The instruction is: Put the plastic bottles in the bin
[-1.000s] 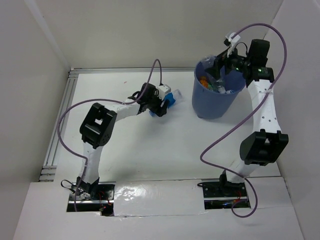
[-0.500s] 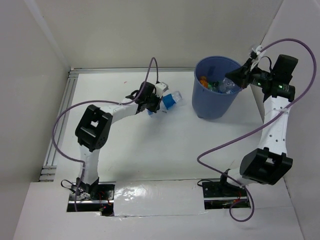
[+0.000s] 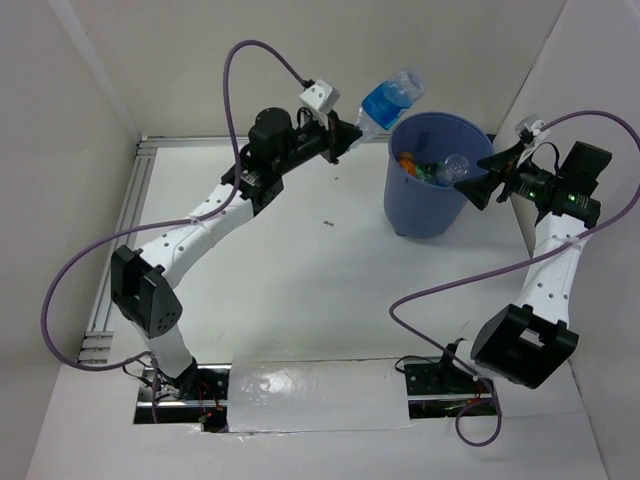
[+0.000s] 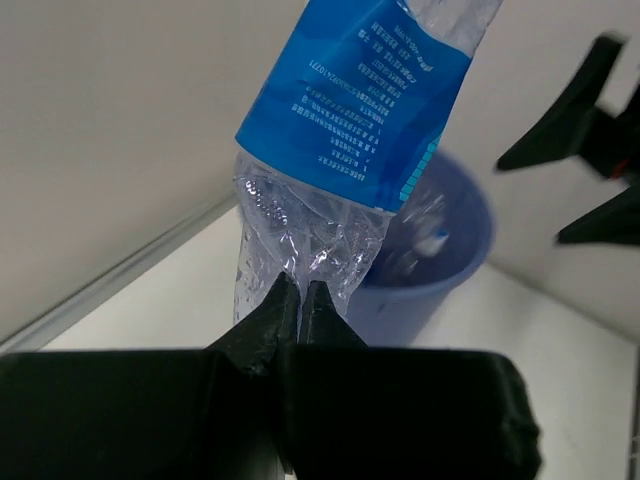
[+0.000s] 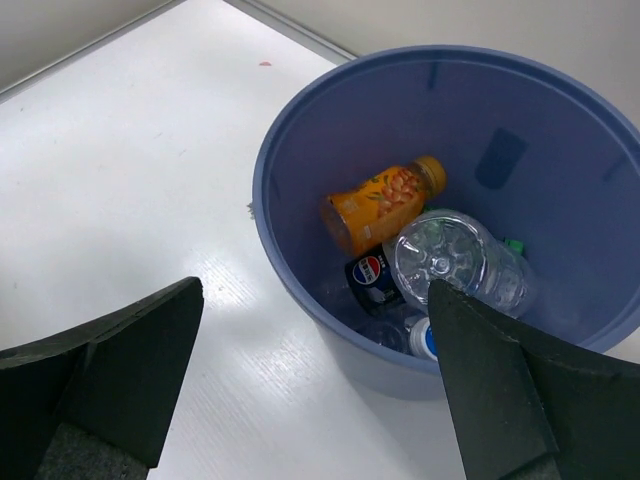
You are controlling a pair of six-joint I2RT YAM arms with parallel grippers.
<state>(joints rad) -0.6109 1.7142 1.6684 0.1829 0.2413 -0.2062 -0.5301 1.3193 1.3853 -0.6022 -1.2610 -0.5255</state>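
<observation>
A crushed clear plastic bottle (image 3: 392,97) with a blue label hangs in the air just left of the bin's rim. My left gripper (image 3: 356,133) is shut on its crumpled lower end. In the left wrist view the bottle (image 4: 350,110) rises from the closed fingertips (image 4: 285,300), with the bin (image 4: 440,270) behind it. The blue bin (image 3: 432,205) holds several bottles: an orange one (image 5: 380,205), a dark-labelled one (image 5: 372,275) and a clear one (image 5: 450,255). My right gripper (image 3: 468,172) is open at the bin's right rim with nothing between its fingers.
White walls close in the table at the back and on both sides. A metal rail (image 3: 115,250) runs along the left edge. Purple cables loop off both arms. A small dark speck (image 3: 328,223) lies on the white tabletop (image 3: 330,290).
My left arm has lifted the blue-labelled bottle off the table and carried it up and right to the bin's rim. My right gripper has shifted a little right, to the bin's right rim.
</observation>
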